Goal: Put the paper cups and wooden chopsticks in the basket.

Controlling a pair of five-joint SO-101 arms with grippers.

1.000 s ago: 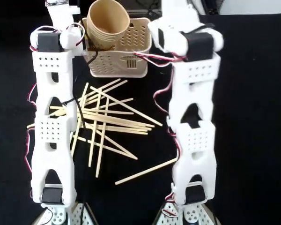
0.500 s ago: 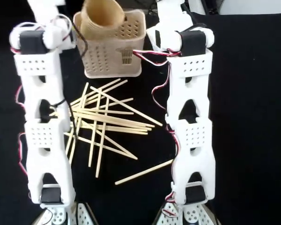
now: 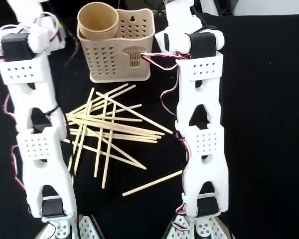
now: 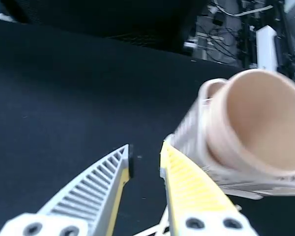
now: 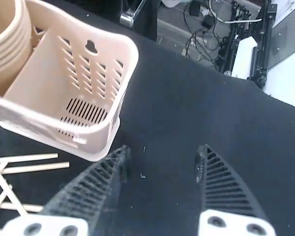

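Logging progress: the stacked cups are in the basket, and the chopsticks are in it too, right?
No. The stacked cups are in the basket, but the chopsticks lie scattered on the table outside it, as the high view shows.

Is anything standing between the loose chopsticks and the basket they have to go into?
Nothing visible: bare table separates the chopsticks from the basket. The paper cups fill its left part; the rest is open.
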